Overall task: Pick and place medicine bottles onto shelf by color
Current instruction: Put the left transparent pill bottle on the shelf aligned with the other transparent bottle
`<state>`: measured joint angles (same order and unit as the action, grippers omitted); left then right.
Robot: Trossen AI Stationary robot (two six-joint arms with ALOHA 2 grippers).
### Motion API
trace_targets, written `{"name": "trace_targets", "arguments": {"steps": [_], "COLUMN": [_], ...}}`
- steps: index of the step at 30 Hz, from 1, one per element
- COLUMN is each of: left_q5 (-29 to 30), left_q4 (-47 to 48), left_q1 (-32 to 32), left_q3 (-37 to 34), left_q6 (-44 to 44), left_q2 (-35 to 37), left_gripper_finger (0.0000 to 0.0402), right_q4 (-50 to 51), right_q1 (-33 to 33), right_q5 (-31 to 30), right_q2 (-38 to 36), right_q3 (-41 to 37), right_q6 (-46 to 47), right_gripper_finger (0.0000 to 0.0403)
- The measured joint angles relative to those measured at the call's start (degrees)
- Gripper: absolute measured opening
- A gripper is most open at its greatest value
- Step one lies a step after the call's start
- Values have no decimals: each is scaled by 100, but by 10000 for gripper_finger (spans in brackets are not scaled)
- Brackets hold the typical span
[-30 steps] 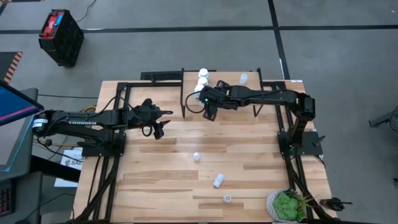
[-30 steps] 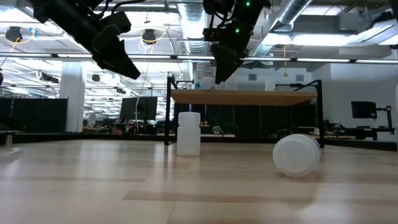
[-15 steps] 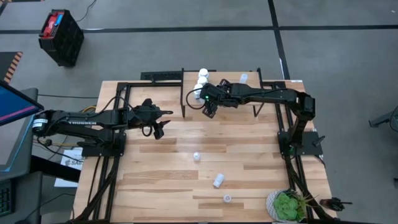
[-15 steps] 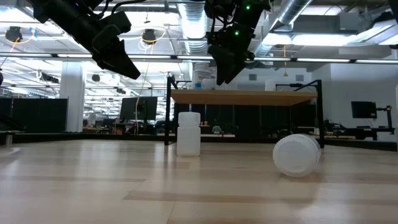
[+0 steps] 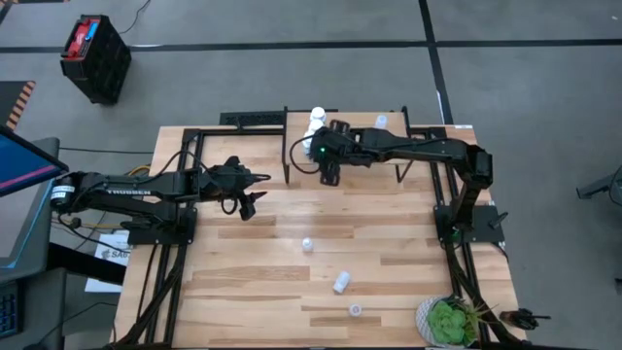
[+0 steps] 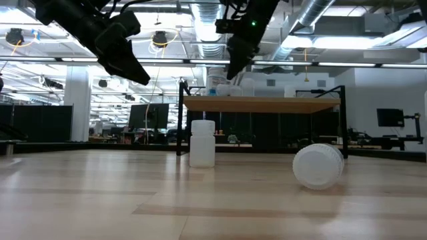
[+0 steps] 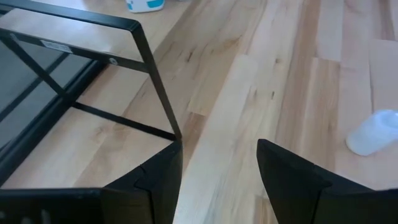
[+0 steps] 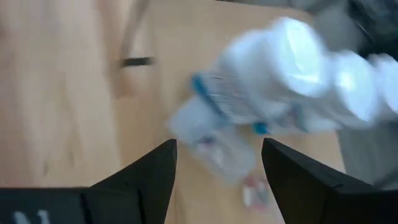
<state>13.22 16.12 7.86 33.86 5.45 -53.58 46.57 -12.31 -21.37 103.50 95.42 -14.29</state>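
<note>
Because the right gripper hangs at the upper centre of the high view, right over the near edge of the shelf with its fingers spread and empty, the main risk, as a judgement, is a sideways brush against the white medicine bottles standing close together at the shelf's left end; the right wrist view shows those bottles crowded just beyond the open fingers, so a small swing could topple one or push it off the back. A second risk is the shelf's black frame, which either arm could clip when reaching low. The right arm stretches from its base at the right of the high view leftward across the shelf, wrist bent down. The left arm reaches from the left edge toward the centre, its left gripper hovering above the table, fingers apart and holding nothing. Three loose bottles wait at lower centre: one upright, one on its side and one nearest the front edge.
</note>
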Motion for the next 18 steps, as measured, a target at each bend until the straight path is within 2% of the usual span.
{"name": "trace_targets", "arguments": {"steps": [4,18], "left_q5": [1,1], "left_q4": [0,-2], "left_q1": [2,0], "left_q3": [-1,0], "left_q6": [0,-2], "left_q2": [0,0], "left_gripper_finger": [194,194], "right_q4": [77,82], "right_q1": [8,-248], "right_q5": [322,270], "right_q2": [33,362], "right_q3": [0,-1], "right_q6": [-828,-1276], "right_gripper_finger": [258,258]}}
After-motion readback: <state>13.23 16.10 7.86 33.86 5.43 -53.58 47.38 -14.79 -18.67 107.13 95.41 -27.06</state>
